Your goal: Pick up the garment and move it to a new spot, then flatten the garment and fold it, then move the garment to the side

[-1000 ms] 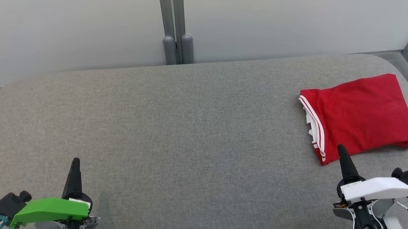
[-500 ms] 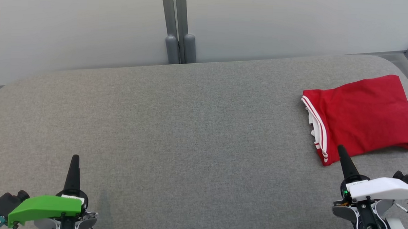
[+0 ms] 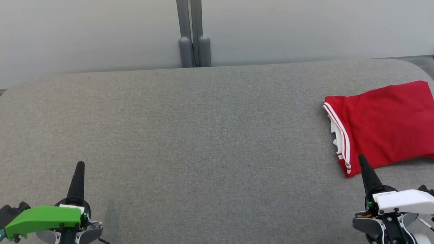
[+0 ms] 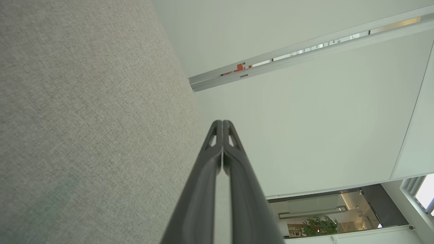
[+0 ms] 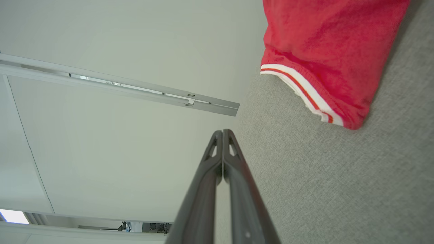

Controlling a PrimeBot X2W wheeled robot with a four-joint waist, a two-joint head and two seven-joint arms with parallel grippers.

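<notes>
Garment point(image 3: 390, 124) folded, long axis crosswise, stripes facing left

On the table point(image 3: 202, 136), the garment point(image 3: 386, 124) lies far right, beyond the right pincer point(image 3: 362, 160).

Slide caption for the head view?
Folded red garment at the right end of the grey fabric surface; left gripper and right gripper shut, empty.

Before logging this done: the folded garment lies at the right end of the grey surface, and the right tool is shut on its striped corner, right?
The right tool is shut on nothing; the right wrist view shows its tips clear of the striped corner of the garment. The rest holds.
</notes>
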